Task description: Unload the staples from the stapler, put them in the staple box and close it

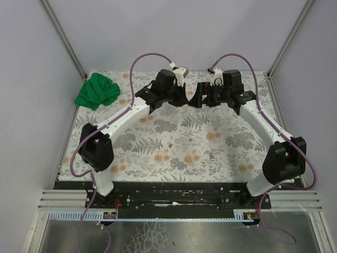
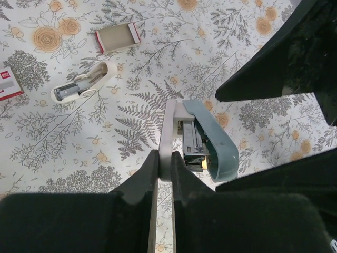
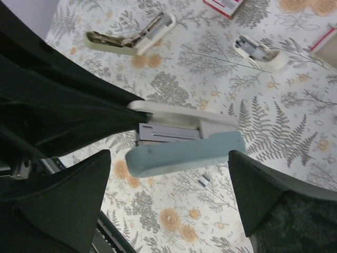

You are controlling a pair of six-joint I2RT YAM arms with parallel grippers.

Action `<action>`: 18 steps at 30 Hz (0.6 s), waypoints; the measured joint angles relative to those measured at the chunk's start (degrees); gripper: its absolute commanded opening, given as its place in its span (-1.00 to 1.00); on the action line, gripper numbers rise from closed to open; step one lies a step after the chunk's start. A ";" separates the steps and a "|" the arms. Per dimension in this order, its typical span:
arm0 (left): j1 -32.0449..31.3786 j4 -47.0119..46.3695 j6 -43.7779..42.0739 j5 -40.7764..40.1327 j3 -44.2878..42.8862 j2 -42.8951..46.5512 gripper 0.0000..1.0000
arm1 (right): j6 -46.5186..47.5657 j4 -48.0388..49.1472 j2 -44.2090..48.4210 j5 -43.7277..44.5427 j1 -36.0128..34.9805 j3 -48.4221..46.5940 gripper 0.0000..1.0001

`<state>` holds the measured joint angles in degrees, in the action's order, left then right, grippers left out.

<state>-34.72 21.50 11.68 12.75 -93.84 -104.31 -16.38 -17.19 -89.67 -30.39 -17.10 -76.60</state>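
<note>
A stapler (image 2: 206,138) with a blue-grey top (image 3: 184,154) and a pale base is held above the flowered table. My left gripper (image 2: 164,164) is shut on the thin edge of the pale base (image 2: 169,132). The top is swung away from the base, showing the metal magazine (image 3: 168,133). My right gripper (image 3: 169,157) is wide open, one finger on each side of the blue-grey top and not touching it. A tiny silvery strip, the staples (image 3: 203,181), lies on the table below the stapler. In the top view both grippers (image 1: 184,96) (image 1: 203,95) meet at the back middle.
A green cloth (image 1: 97,90) lies at the back left. A cream stapler (image 3: 131,37) lies opened, and a small white stapler (image 2: 84,83) (image 3: 259,51) lies nearby. Red-and-white boxes (image 2: 117,38) (image 2: 8,84) (image 3: 224,5) rest on the table.
</note>
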 measured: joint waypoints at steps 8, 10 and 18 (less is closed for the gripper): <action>0.00 -0.24 -0.94 0.02 3.06 2.36 -1.00 | 2.47 -1.60 0.04 2.36 -0.04 0.09 0.99; 0.00 -0.55 -1.14 -0.04 3.65 2.80 -1.00 | 2.47 -1.75 0.04 2.27 -0.07 0.09 0.99; 0.02 -1.07 -1.75 -1.64 5.57 3.89 -1.00 | 4.07 -4.07 0.26 1.84 0.02 0.15 0.64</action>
<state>-34.70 20.43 9.93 11.11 -88.27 -100.42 -12.32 -21.26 -89.41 -28.56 -17.08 -76.44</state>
